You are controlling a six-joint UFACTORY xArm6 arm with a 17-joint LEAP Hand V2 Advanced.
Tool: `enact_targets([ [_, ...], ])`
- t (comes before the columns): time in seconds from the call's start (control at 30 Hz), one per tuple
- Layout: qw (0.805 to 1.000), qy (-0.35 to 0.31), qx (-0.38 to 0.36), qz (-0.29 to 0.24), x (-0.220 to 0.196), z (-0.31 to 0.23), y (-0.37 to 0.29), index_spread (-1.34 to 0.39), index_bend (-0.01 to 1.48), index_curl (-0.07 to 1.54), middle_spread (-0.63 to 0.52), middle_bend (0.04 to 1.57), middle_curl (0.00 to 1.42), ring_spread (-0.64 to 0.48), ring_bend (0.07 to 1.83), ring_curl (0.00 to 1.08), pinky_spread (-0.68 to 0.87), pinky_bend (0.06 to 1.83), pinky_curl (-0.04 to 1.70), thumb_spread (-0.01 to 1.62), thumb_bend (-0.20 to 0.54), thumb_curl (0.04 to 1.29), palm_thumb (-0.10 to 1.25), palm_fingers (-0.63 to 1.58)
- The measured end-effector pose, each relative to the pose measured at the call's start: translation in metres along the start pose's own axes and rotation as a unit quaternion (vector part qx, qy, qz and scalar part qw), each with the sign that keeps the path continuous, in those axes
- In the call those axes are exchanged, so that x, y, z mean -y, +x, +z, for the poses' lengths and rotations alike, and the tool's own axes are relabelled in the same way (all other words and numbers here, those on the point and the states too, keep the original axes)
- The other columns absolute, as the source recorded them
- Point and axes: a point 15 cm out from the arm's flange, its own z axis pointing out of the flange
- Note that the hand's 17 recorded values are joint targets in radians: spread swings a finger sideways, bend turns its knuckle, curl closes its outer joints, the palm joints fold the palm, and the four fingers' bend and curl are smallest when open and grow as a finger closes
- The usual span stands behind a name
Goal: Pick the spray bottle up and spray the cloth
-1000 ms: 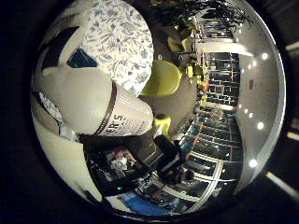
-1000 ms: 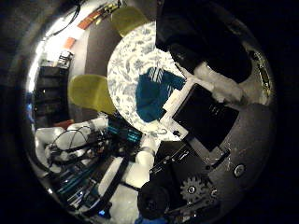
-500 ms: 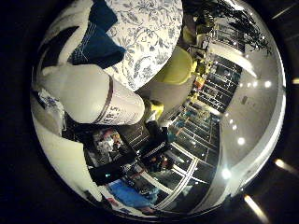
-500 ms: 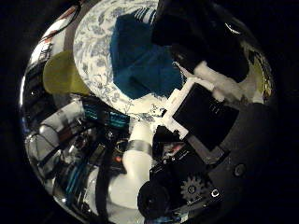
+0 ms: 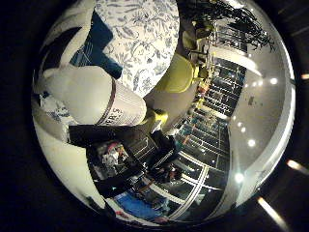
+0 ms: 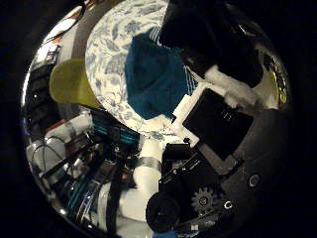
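Spray bottle point(image 5: 91, 94) white, brown-banded label; hand's point(image 6: 223, 148) grip apparently closed.

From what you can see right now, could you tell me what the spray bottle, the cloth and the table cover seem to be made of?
Spray bottle: looks like white, smooth plastic with a soft sheen and a printed label. Cloth: teal, matte, rumpled, probably towelling. Table cover: pale with a blue floral print, flat; fabric or coated cloth, hard to tell.
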Motion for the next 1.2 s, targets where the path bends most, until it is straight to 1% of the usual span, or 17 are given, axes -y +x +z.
enact_targets([
  [0.17,0.994,0.071,0.086,0.005,0.018,-0.053,-0.027,-0.21,1.19,0.75,-0.08,1.41,0.65,-0.22,1.34,0.81,-0.19,1.03,1.39,0.77,-0.017,0.87,1.05,1.14],
  [0.27,0.984,0.113,0.138,0.010,0.029,-0.088,-0.042,-0.21,1.19,0.75,-0.08,1.41,0.65,-0.22,1.34,0.81,-0.19,1.03,1.39,0.77,-0.017,0.87,1.05,1.14],
  [0.37,0.970,0.148,0.193,0.012,0.040,-0.117,-0.058,-0.21,1.19,0.75,-0.08,1.41,0.65,-0.22,1.34,0.81,-0.19,1.03,1.40,0.76,-0.017,0.87,1.05,1.14],
  [0.47,0.949,0.185,0.256,0.021,0.052,-0.142,-0.071,-0.21,1.19,0.75,-0.08,1.41,0.65,-0.22,1.34,0.81,-0.19,1.03,1.40,0.76,-0.015,0.87,1.06,1.14],
  [0.53,0.931,0.215,0.294,0.032,0.064,-0.159,-0.076,-0.21,1.19,0.75,-0.08,1.40,0.65,-0.22,1.34,0.81,-0.19,1.03,1.40,0.76,-0.016,0.87,1.06,1.14],
  [0.67,0.888,0.269,0.370,0.055,0.088,-0.187,-0.084,-0.21,1.19,0.75,-0.08,1.41,0.65,-0.22,1.34,0.81,-0.19,1.03,1.40,0.75,-0.018,0.87,1.06,1.14],
  [0.8,0.858,0.275,0.429,0.066,0.112,-0.146,-0.106,-0.21,1.19,0.75,-0.08,1.41,0.65,-0.22,1.34,0.81,-0.19,1.03,1.40,0.73,-0.019,0.88,1.05,1.14],
  [0.93,0.830,0.291,0.468,0.086,0.124,-0.099,-0.125,-0.21,1.18,0.75,-0.08,1.41,0.65,-0.22,1.34,0.81,-0.19,1.03,1.40,0.72,-0.019,0.87,1.06,1.14],
  [1.03,0.800,0.320,0.498,0.095,0.135,-0.090,-0.135,-0.21,1.18,0.75,-0.08,1.41,0.65,-0.23,1.34,0.82,-0.19,1.03,1.40,0.71,-0.018,0.88,1.06,1.14],
  [1.1,0.785,0.335,0.512,0.101,0.142,-0.079,-0.143,-0.21,1.18,0.75,-0.08,1.41,0.65,-0.23,1.34,0.82,-0.19,1.03,1.40,0.70,-0.018,0.88,1.06,1.14],
  [1.2,0.775,0.347,0.519,0.102,0.150,-0.063,-0.155,-0.21,1.18,0.75,-0.08,1.41,0.65,-0.23,1.34,0.82,-0.19,1.03,1.40,0.70,-0.018,0.88,1.07,1.14],
])
